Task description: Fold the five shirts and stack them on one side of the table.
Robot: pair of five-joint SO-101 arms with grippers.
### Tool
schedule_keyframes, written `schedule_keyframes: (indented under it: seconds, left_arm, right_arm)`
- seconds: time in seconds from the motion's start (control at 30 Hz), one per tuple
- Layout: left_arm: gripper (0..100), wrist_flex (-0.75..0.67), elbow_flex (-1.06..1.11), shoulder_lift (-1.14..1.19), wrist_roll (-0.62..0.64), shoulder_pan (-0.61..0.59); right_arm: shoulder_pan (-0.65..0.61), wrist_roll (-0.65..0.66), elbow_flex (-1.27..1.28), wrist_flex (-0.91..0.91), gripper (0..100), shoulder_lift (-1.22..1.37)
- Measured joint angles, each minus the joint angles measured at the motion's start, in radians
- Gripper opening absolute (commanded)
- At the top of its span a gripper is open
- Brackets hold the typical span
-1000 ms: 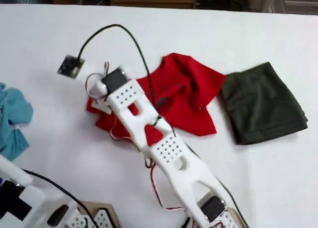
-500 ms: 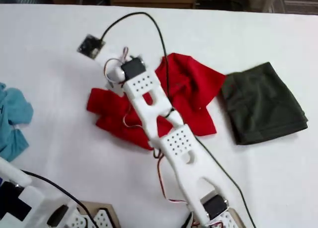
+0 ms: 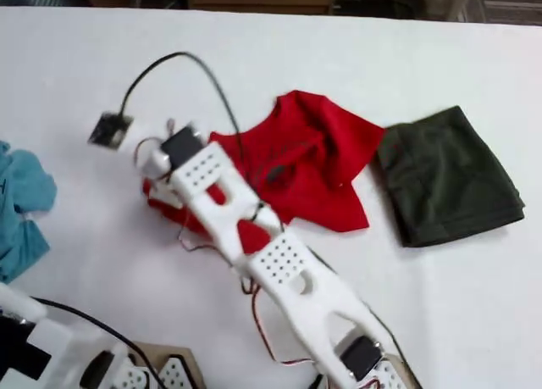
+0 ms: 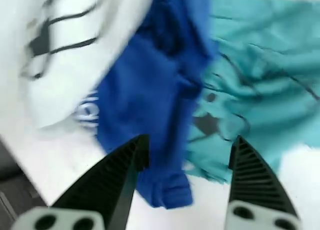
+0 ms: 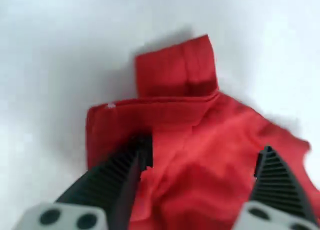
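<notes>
red shirt (image 5: 176, 74) under right pincer (image 5: 205, 155), jaws wide, empty; left pincer (image 4: 190, 146) gaping, empty, over blue shirt (image 4: 145, 89).

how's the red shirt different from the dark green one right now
The red shirt lies rumpled and unevenly spread; the dark green shirt is folded into a neat, compact rectangle. The red shirt covers more of the table than the dark green one. The right gripper hangs open over the red shirt, while no arm is over the dark green shirt. Both lie side by side on the white table.
</notes>
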Motion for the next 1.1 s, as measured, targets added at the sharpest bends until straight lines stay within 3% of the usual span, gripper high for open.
schedule_keyframes:
  seconds: [0.23,0.9,1.0,1.1]
  left_arm:
    - [28,-0.097,0.000,0.000,0.083,-0.170]
    - [28,-0.106,0.000,0.000,0.083,-0.143]
    - [28,-0.106,0.000,0.000,0.083,-0.143]
    - [28,-0.106,0.000,0.000,0.083,-0.143]
  right_arm:
    - [-0.006,0.000,-0.043,0.000,33.0,-0.008]
    - [-0.098,0.000,0.058,0.000,32.8,-0.020]
    - [-0.089,0.000,0.126,0.000,23.8,-0.009]
    - [-0.051,0.000,0.146,0.000,2.2,-0.009]
